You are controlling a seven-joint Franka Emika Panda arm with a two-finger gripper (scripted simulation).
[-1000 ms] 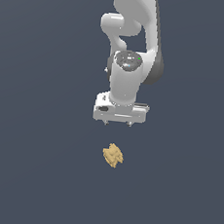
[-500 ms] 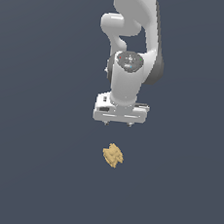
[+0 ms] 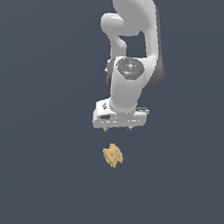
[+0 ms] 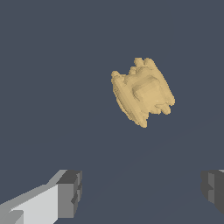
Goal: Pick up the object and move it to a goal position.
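The object (image 3: 113, 155) is a small tan-yellow lumpy ridged chunk lying on the dark grey floor, just below the white gripper (image 3: 118, 129) in the exterior view. The gripper hangs from the white arm, pointing down, and is not touching the object. In the wrist view the object (image 4: 142, 92) lies clear of the gripper (image 4: 142, 192), whose two fingertips (image 4: 70, 192) stand wide apart with nothing between them.
The white arm (image 3: 133, 47) rises behind the gripper. The plain dark grey floor (image 3: 30, 164) surrounds the object on all sides.
The gripper has come slightly lower and nearer the object; the object has not moved.
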